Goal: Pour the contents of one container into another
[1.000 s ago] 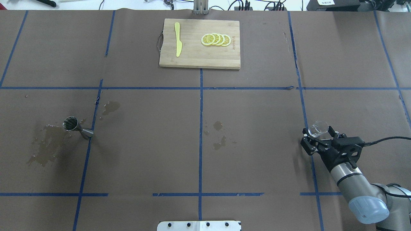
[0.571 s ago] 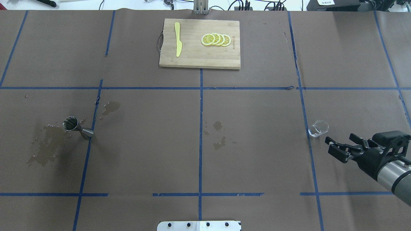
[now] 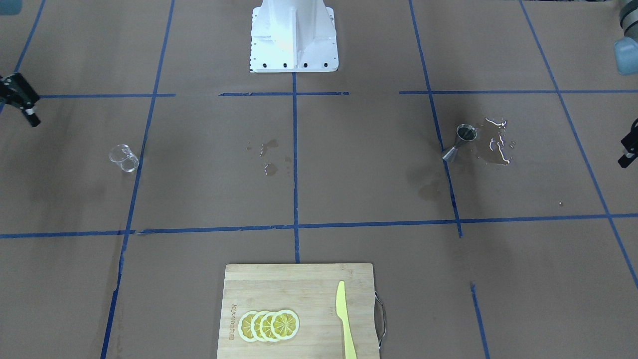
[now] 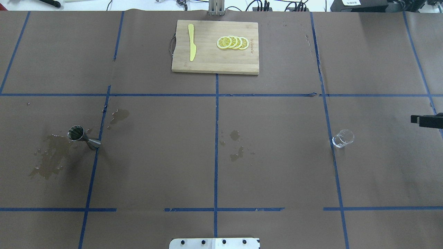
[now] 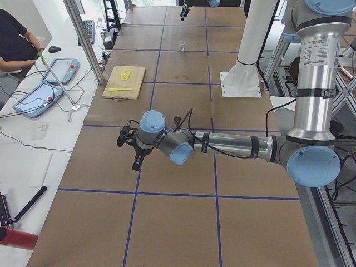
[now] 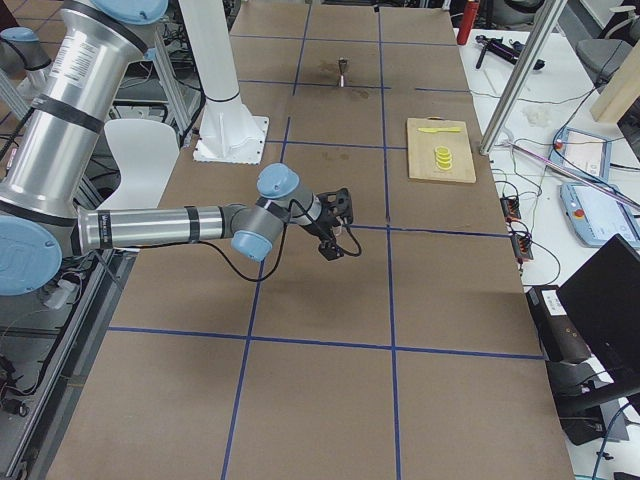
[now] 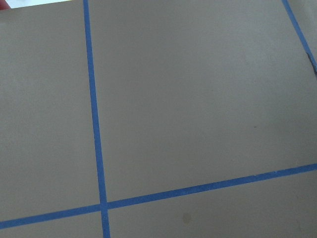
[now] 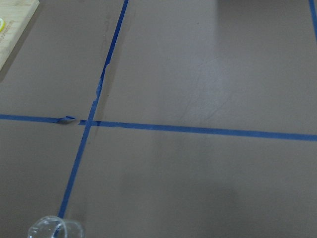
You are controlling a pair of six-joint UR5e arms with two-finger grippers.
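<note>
The clear glass cup (image 4: pixel 343 138) (image 3: pixel 123 158) stands upright and alone on the brown table, on the robot's right side by a blue tape line. The silver jigger (image 4: pixel 83 137) (image 3: pixel 459 143) stands far across on the robot's left, beside a wet spill (image 4: pixel 48 159). My right gripper (image 3: pixel 17 107) (image 4: pixel 427 120) shows only partly at the frame edge, well clear of the cup, its fingers apart and empty. My left gripper (image 3: pixel 630 144) peeks in at the table's left end with two tips apart, holding nothing, a fair way from the jigger.
A bamboo cutting board (image 4: pixel 214 65) with lemon slices (image 4: pixel 232 42) and a yellow knife (image 4: pixel 191 42) lies at the far middle. Small wet stains (image 4: pixel 236 145) mark the table's centre. The robot's white base (image 3: pixel 294 37) sits at the near edge.
My right gripper let go of the glass cup and drew back to the right until only a tip shows at the frame edge. The cup stays where it was; the jigger has not moved.
</note>
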